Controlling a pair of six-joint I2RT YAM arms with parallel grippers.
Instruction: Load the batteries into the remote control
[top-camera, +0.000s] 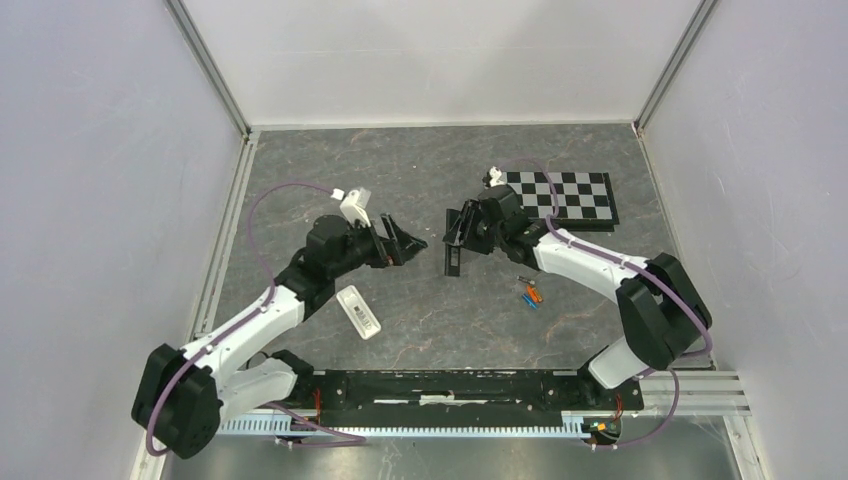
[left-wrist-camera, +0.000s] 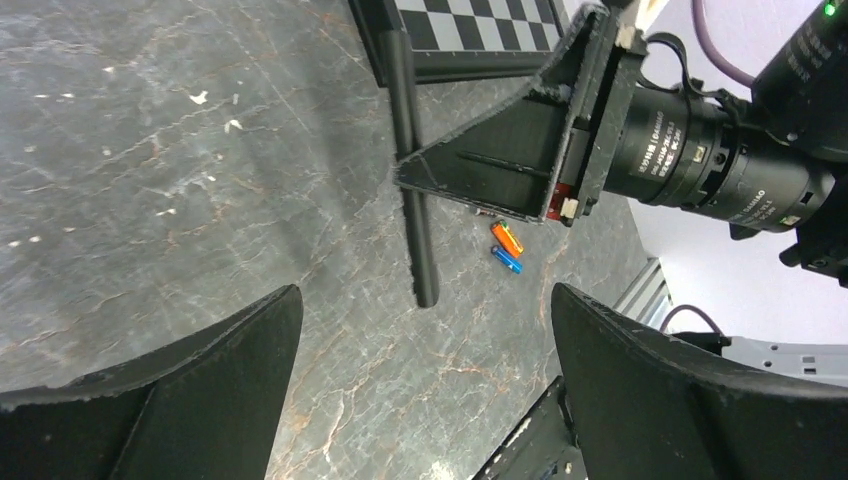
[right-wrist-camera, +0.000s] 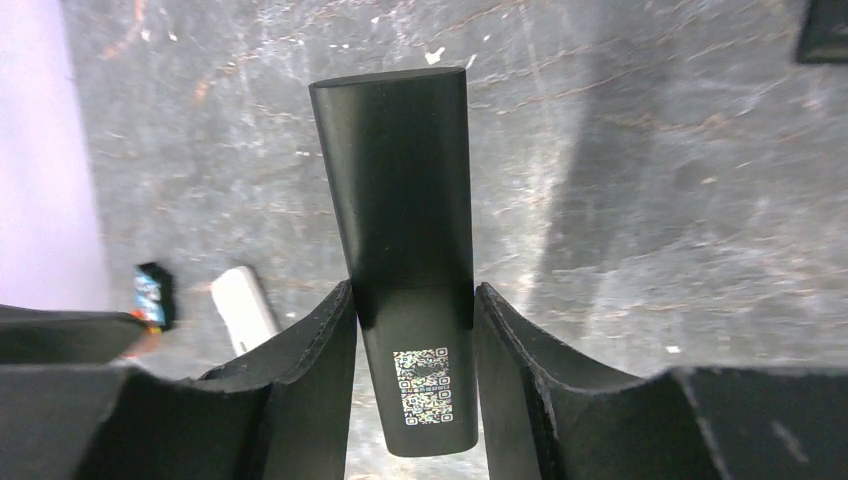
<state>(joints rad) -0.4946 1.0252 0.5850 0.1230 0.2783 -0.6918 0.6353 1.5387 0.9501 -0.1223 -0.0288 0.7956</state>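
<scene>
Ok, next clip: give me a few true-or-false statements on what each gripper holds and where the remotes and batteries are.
1. The right gripper holds a black remote. True.
2. The left gripper is shut on the white remote. False: it is open and empty; the white remote lies on the table.
3. The batteries lie loose on the table. True.
4. The checkerboard sits beside the arm bases. False: it lies at the far right of the table.
</scene>
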